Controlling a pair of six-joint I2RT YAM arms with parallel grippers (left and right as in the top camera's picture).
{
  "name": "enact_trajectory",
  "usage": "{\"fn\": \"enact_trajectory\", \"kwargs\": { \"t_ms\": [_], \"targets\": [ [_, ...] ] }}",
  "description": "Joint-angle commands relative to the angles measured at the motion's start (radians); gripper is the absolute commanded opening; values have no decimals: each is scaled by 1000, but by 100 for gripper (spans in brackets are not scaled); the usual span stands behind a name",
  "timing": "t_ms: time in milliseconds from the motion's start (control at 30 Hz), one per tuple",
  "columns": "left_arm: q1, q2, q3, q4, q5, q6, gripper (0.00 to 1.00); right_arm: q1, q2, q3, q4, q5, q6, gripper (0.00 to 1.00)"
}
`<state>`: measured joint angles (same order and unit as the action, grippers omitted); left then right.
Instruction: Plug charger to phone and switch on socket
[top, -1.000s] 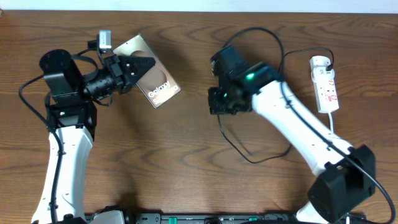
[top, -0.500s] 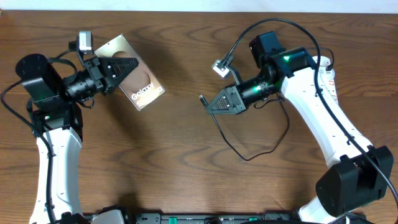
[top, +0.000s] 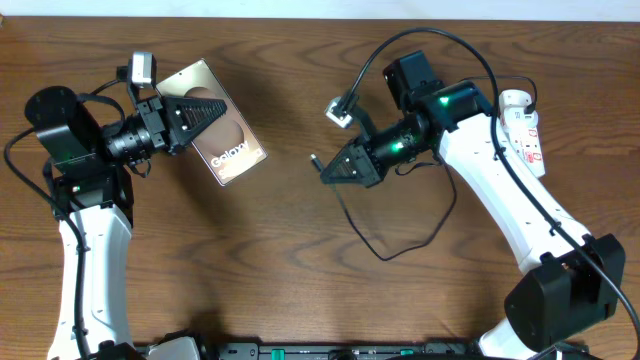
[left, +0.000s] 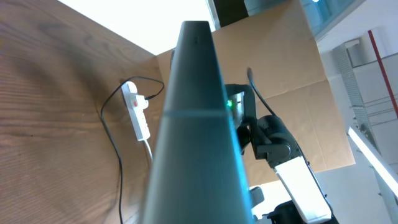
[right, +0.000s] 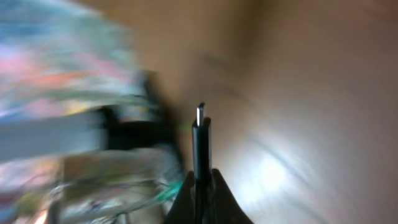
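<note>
The right gripper (right: 200, 182) is clenched on the stem of the small black connector tip (right: 200, 140). The metal end stands clear beyond the fingertips, though the wrist view is badly blurred. From overhead, that right gripper (top: 331, 172) hovers above the middle of the brown wooden table (top: 270, 270) with the tip (top: 314, 158) pointing left. The long thin black charger cable (top: 385, 257) trails from it in a slack loop toward the near side.

The left gripper (top: 212, 104) is closed on the flat bronze-brown phone with white lettering (top: 235, 150), gripping its left long side near the middle. The phone is raised and tilted, its free side facing the connector but well apart from it. In the left wrist view the phone (left: 193, 124) shows edge-on.

The white elongated power strip with red markings (top: 524, 135) lies at the far right. A black lead seems to reach its far end, and whether its switch is on cannot be told.

The cable is probably light and limp, so it can only be steered by the rigid connector, and the present hold close behind the metal end suits that. The phone is likely stiff, smooth and slippery, and its face could scratch. A firm hold across its edges, away from the port end, should resist the push of insertion. The small tip would probably bend if it met the port at an angle.
</note>
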<state>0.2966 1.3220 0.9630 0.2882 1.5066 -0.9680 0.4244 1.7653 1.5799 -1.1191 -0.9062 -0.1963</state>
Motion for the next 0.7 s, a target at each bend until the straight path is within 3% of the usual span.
{"fn": "enact_trajectory", "kwargs": {
  "t_ms": [0, 67, 233, 400, 667],
  "targets": [
    [0, -2, 6, 10, 29, 6, 8, 23, -12, -26, 3, 680, 420, 1],
    [0, -2, 6, 10, 26, 6, 7, 34, -11, -60, -2, 816, 493, 1],
    [0, -2, 6, 10, 26, 6, 7, 36, -11, -237, 99, 783, 549, 1],
    [0, -2, 6, 10, 26, 6, 7, 35, -8, -500, 310, 684, 612, 1],
    [0, -2, 6, 10, 26, 6, 7, 35, -8, -641, 380, 680, 649, 1]
  ]
}}
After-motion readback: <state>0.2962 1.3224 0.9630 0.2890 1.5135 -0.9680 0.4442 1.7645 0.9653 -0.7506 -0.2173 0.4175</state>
